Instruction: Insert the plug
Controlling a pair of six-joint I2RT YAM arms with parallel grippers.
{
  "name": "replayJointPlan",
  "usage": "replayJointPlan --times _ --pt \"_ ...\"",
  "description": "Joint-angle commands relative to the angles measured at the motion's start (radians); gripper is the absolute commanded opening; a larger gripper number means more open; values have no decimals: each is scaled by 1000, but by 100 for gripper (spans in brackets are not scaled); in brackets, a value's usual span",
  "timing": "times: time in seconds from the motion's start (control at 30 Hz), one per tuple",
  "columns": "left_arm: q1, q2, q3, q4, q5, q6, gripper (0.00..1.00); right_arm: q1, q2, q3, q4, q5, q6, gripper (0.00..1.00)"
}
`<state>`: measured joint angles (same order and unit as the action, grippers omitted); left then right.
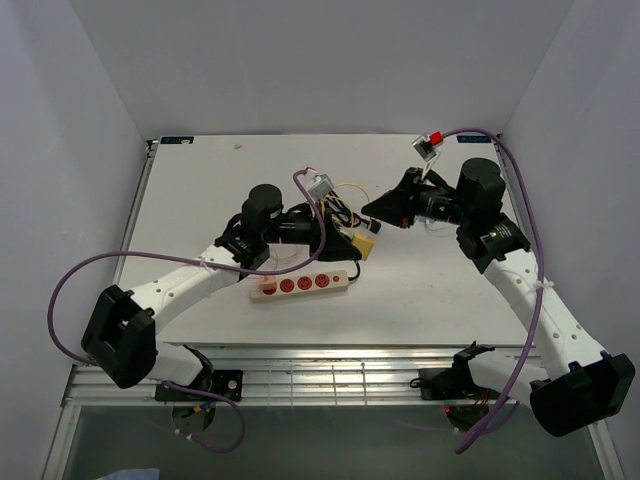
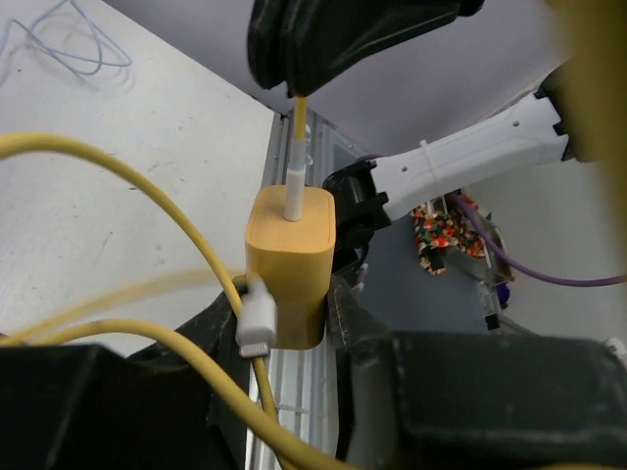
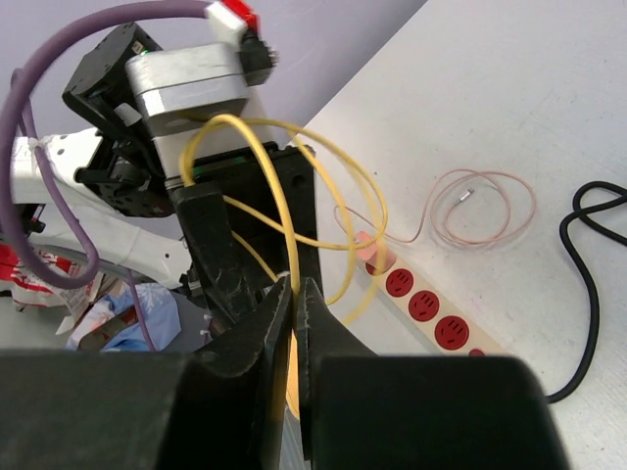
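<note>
Remote session: my left hand [image 1: 357,245] clamps the yellow plug [image 2: 289,259] above the worktop [image 1: 200,185], near the power strip [image 1: 300,284]. My right hand [image 3: 296,290] pinches its yellow cable [image 2: 108,160]. Insertion, I judge, still remains.

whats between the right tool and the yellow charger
A short stretch of yellow cable and its white plug, which meets the top of the charger; the left wrist view shows it.
</note>
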<state>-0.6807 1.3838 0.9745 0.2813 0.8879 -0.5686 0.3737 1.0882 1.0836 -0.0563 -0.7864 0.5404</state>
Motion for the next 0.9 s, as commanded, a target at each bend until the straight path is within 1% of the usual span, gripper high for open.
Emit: replayJointPlan --times 0.0,0.07,0.1,0.13,0.2,0.27,0.33,0.37,0.43,0.47,0.53,0.6,0.73,0.87 --pt "-5 -60 -26 39 8 12 23 5 4 21 44 -13 6 8" --pt "-5 -77 -37 38 -1 6 12 5 9 22 44 -11 4 8" --pt "-5 -83 -46 38 -9 3 2 5 10 22 44 -10 0 8" --pt "-5 -89 -51 38 -13 1 0 5 13 19 44 -10 -6 8" --pt "-5 -106 -57 38 -24 -1 0 5 13 15 44 -17 -39 9" --pt "-5 -121 -65 36 -35 -1 0 5 10 6 44 -40 -68 17" --pt "-5 -129 -66 32 -38 -1 0 5 -7 -5 46 -59 -104 27" --pt "-5 -134 -68 26 -44 1 0 5 -14 -17 44 -79 -118 45" --pt "-3 -141 -68 21 -52 4 0 5 -39 -33 44 -96 -147 61" --pt "-5 -144 -66 18 -55 6 0 5 -47 -40 44 -118 -152 73" --pt "-5 -146 -60 15 -53 7 0 5 -72 -73 44 -125 -160 77" --pt "-3 -144 -47 7 -46 7 0 5 -86 -103 79 -122 -166 79" --pt "-5 -144 -30 1 -38 -2 0 10 -100 -137 128 -163 -158 80" --pt "-5 -141 -22 -2 -38 -14 0 27 -93 -146 165 -168 -149 81"
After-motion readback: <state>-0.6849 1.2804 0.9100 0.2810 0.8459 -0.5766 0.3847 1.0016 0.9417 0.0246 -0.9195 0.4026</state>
